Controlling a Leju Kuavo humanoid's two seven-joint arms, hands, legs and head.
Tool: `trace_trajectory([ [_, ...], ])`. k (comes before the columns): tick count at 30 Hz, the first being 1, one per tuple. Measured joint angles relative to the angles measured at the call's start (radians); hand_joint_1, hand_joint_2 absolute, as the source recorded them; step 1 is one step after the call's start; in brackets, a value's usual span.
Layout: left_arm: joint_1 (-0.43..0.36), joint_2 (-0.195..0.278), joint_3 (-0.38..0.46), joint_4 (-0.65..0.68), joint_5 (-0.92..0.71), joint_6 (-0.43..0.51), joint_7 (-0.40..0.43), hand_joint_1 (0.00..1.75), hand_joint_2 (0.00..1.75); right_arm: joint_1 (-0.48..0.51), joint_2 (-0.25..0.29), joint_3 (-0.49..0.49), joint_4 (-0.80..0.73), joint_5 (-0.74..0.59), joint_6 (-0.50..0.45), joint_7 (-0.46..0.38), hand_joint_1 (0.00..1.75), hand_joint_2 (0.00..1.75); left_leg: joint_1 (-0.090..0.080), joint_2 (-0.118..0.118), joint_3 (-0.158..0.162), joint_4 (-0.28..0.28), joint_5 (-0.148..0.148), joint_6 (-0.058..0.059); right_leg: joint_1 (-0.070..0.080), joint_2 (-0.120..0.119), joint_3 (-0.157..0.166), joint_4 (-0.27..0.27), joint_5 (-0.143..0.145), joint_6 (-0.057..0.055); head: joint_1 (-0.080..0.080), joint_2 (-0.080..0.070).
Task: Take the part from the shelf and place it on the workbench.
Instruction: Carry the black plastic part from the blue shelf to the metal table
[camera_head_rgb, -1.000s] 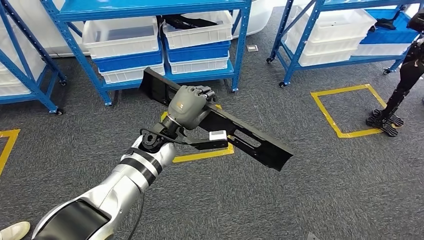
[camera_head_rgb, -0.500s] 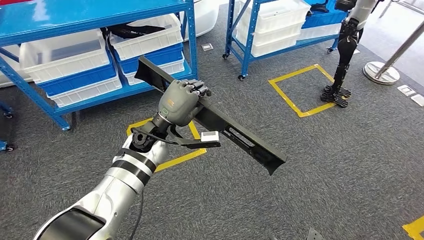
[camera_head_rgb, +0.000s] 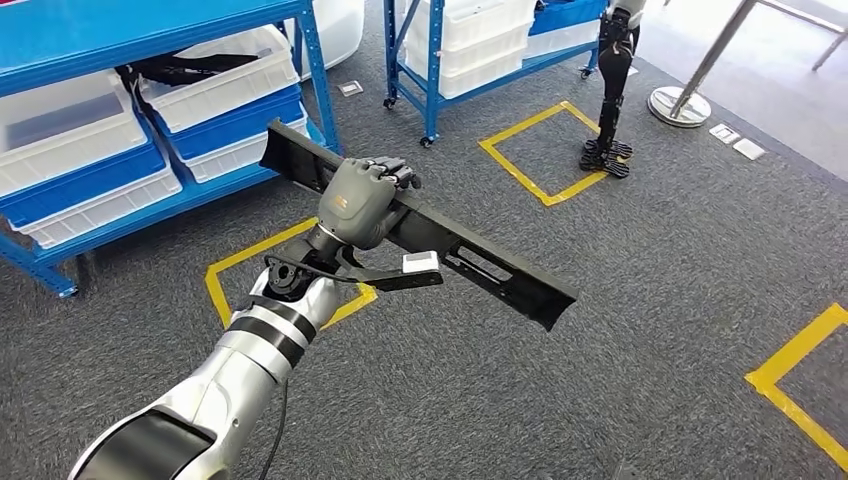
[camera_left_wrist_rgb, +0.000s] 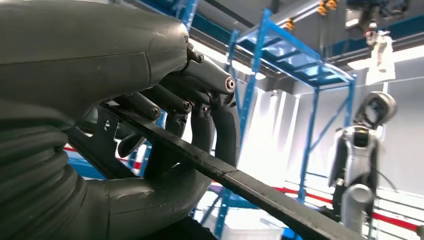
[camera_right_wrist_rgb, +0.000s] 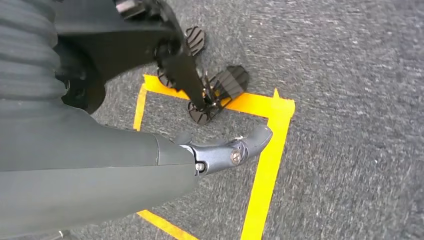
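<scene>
The part (camera_head_rgb: 480, 265) is a long black plastic panel with slots, held level over the grey carpet in the head view. My left hand (camera_head_rgb: 365, 195) grips it near its shelf-side end, fingers wrapped over the top edge. A small white tag (camera_head_rgb: 420, 262) sits on a black bracket just under the part. In the left wrist view the fingers (camera_left_wrist_rgb: 220, 115) curl around the part's thin edge (camera_left_wrist_rgb: 250, 187). My right hand (camera_right_wrist_rgb: 150, 165) hangs over the floor in the right wrist view, one finger (camera_right_wrist_rgb: 235, 150) stretched out and nothing in it.
Blue shelves (camera_head_rgb: 310, 70) with white and blue bins stand at the back left, a second rack (camera_head_rgb: 430, 70) beyond. Yellow tape squares (camera_head_rgb: 540, 150) mark the carpet. Another robot's legs (camera_head_rgb: 610, 90) stand in one square, near a stanchion base (camera_head_rgb: 680, 105).
The whole picture has shifted: the camera has turned, and the shelves have slid to the left. My left hand keeps the same grip on the part.
</scene>
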Motion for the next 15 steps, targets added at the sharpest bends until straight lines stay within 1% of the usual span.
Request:
trace_trajectory([
  [1, -0.002, 0.001, 0.0, 0.003, 0.006, 0.0, 0.0, 1.75, 1.75, -0.001, 0.0, 0.0, 0.0, 0.0, 0.001, -0.001, 0.0, 1.75, -0.004, 0.011, 0.002, 0.0, -0.002, -0.005, 0.004, -0.008, 0.011, -0.02, 0.006, -0.009, -0.001, 0.0],
  [2, -0.004, 0.001, -0.001, 0.006, 0.011, 0.0, 0.001, 1.75, 1.75, -0.002, 0.0, 0.0, 0.0, 0.0, 0.001, -0.001, 0.0, 1.75, -0.006, 0.023, 0.004, -0.001, -0.004, -0.011, 0.008, 0.002, 0.01, -0.021, 0.009, -0.018, -0.002, 0.0],
  [3, -0.006, 0.001, -0.002, 0.009, 0.013, 0.0, 0.003, 1.75, 1.75, -0.001, 0.0, 0.0, 0.0, 0.0, 0.001, -0.002, 0.0, 1.75, -0.004, 0.032, 0.008, -0.002, -0.006, -0.016, 0.008, 0.016, 0.009, -0.021, 0.011, -0.027, -0.004, 0.0],
  [4, -0.007, 0.001, -0.004, 0.011, 0.014, 0.0, 0.005, 1.75, 1.75, 0.0, 0.0, 0.0, 0.0, 0.0, 0.001, -0.002, 0.0, 1.75, -0.001, 0.026, 0.01, 0.002, -0.012, -0.022, 0.004, 0.029, 0.009, -0.022, 0.013, -0.033, -0.005, 0.0],
  [5, -0.009, 0.001, -0.005, 0.012, 0.014, 0.0, 0.007, 1.75, 1.75, 0.0, 0.001, 0.0, 0.0, 0.0, 0.001, -0.003, 0.0, 1.75, 0.002, 0.005, 0.005, 0.02, -0.027, -0.026, 0.0, 0.041, 0.009, -0.023, 0.014, -0.04, -0.007, 0.0],
  [6, -0.01, 0.001, -0.005, 0.013, 0.013, 0.0, 0.008, 1.75, 1.75, -0.001, 0.001, 0.0, 0.0, 0.0, 0.001, -0.003, 0.0, 1.75, 0.004, -0.024, -0.011, 0.059, -0.054, -0.03, -0.005, 0.052, 0.011, -0.025, 0.016, -0.048, -0.009, 0.0],
  [7, -0.011, 0.003, -0.006, 0.015, 0.013, 0.0, 0.01, 1.75, 1.75, -0.002, 0.001, 0.0, 0.0, 0.0, 0.001, -0.004, 0.0, 1.75, 0.006, -0.057, -0.037, 0.119, -0.088, -0.031, -0.007, 0.064, 0.011, -0.025, 0.016, -0.054, -0.011, 0.0],
  [8, -0.01, 0.005, -0.006, 0.017, 0.013, 0.0, 0.012, 1.75, 1.75, -0.004, 0.001, 0.0, 0.0, 0.0, 0.001, -0.005, 0.0, 1.75, 0.006, -0.076, -0.071, 0.19, -0.122, -0.032, -0.006, 0.076, 0.012, -0.025, 0.016, -0.06, -0.013, 0.0],
  [9, -0.008, 0.007, -0.006, 0.02, 0.013, 0.0, 0.013, 1.75, 1.75, -0.004, 0.001, 0.0, 0.0, 0.0, 0.001, -0.006, 0.0, 1.75, 0.005, -0.085, -0.102, 0.252, -0.145, -0.031, -0.004, 0.09, 0.012, -0.025, 0.016, -0.062, -0.013, 0.0],
  [10, -0.005, 0.009, -0.006, 0.023, 0.012, 0.0, 0.015, 1.75, 1.75, -0.004, 0.0, 0.0, 0.0, 0.0, 0.0, -0.007, 0.0, 1.75, 0.005, -0.087, -0.122, 0.286, -0.15, -0.031, -0.003, 0.105, 0.012, -0.024, 0.016, -0.063, -0.013, 0.0],
  [11, -0.003, 0.011, -0.006, 0.025, 0.01, 0.0, 0.017, 1.75, 1.75, -0.003, 0.0, -0.001, 0.0, 0.0, 0.0, -0.007, 0.0, 1.75, 0.005, -0.088, -0.123, 0.28, -0.133, -0.029, -0.002, 0.12, 0.012, -0.023, 0.016, -0.063, -0.014, 0.0],
  [12, -0.002, 0.012, -0.006, 0.025, 0.007, 0.0, 0.018, 1.75, 1.75, -0.003, 0.0, -0.001, 0.0, 0.0, -0.001, -0.007, 0.0, 1.75, 0.006, -0.092, -0.104, 0.235, -0.099, -0.027, -0.002, 0.135, 0.013, -0.021, 0.016, -0.063, -0.014, 0.0],
  [13, -0.002, 0.012, -0.006, 0.025, 0.004, 0.0, 0.019, 1.75, 1.75, -0.003, 0.0, -0.002, 0.0, 0.0, -0.002, -0.008, 0.0, 1.75, 0.009, -0.106, -0.073, 0.167, -0.059, -0.025, -0.003, 0.15, 0.013, -0.019, 0.016, -0.062, -0.014, 0.0],
  [14, -0.004, 0.012, -0.006, 0.025, 0.002, 0.0, 0.02, 1.75, 1.75, -0.004, 0.0, -0.002, 0.0, 0.0, -0.002, -0.008, 0.0, 1.75, 0.012, -0.129, -0.043, 0.101, -0.03, -0.025, -0.001, 0.163, 0.01, -0.015, 0.015, -0.061, -0.013, 0.0],
  [15, -0.006, 0.012, -0.006, 0.025, 0.0, 0.0, 0.02, 1.75, 1.75, -0.005, 0.0, -0.003, 0.0, 0.0, -0.002, -0.009, 0.0, 1.75, 0.015, -0.149, -0.021, 0.052, -0.012, -0.024, -0.001, 0.175, 0.006, -0.013, 0.016, -0.058, -0.013, 0.0],
])
